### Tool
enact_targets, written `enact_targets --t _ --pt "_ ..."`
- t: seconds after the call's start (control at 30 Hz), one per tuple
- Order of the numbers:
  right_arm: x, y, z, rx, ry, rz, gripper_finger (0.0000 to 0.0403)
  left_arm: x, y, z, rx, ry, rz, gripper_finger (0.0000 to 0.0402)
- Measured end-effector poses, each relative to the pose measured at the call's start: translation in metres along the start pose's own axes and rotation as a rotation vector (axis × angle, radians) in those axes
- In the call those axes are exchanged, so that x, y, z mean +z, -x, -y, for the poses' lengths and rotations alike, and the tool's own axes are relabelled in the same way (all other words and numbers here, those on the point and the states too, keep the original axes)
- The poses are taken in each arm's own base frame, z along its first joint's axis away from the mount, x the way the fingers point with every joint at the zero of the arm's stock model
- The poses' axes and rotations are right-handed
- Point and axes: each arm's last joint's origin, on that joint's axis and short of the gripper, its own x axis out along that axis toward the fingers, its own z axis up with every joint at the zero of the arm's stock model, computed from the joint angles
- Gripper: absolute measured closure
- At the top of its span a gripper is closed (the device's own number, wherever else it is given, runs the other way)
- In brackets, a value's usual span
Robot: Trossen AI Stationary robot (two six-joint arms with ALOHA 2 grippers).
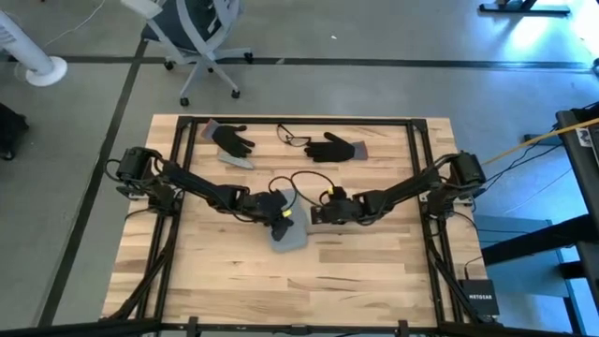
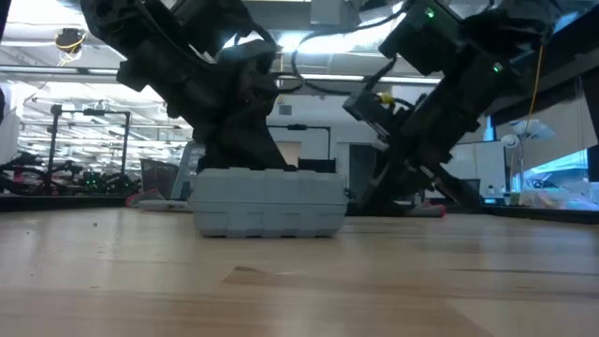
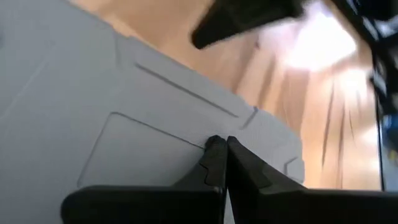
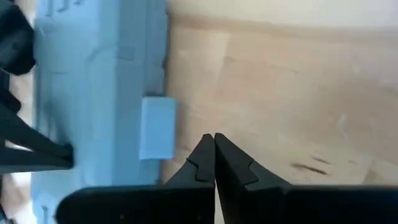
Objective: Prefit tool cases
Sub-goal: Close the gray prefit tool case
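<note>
Item 1, far left of the wooden table (image 1: 374, 281): we record the left arm's base, its links reaching in toward the middle.

Item 2, back of the table: we list a black glove (image 1: 229, 139) with a grey cuff, a pair of glasses (image 1: 292, 138) just beside it, and a second black glove (image 1: 335, 148) to their right, all well apart from the grippers.

Item 3, table centre: the left gripper (image 1: 273, 208), fingers (image 3: 214, 165) pressed together with nothing between them, tips resting on or just above the flat lid of the tool case; we cannot tell whether they touch.

Item 4, tool case (image 1: 286, 232): grey-blue, rounded corners, lying closed and flat on the wood at table centre, partly under the left gripper. A pale latch tab (image 4: 157, 127) juts from its side edge.

Item 5, just right of the case: the right gripper (image 1: 323, 212), fingers (image 4: 205, 163) pressed together and empty, low over bare wood beside the latch side.

Item 6, far right: the right arm's base; a black box (image 1: 477, 298) sits at the near right corner.
</note>
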Motion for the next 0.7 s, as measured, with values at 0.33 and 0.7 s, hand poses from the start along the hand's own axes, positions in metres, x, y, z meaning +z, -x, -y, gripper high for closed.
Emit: enact_targets --t 0.33,0.7 --pt "-0.018 -0.009 -0.004 0.116 -0.061 -0.011 0.0403 0.004 0.000 -0.004 -0.029 -0.094 -0.030 0.0401" --pt "-0.025 -0.046 -0.024 0.167 -0.112 0.057 0.0403 -0.001 0.002 -0.007 0.010 -0.244 -0.063 0.0402"
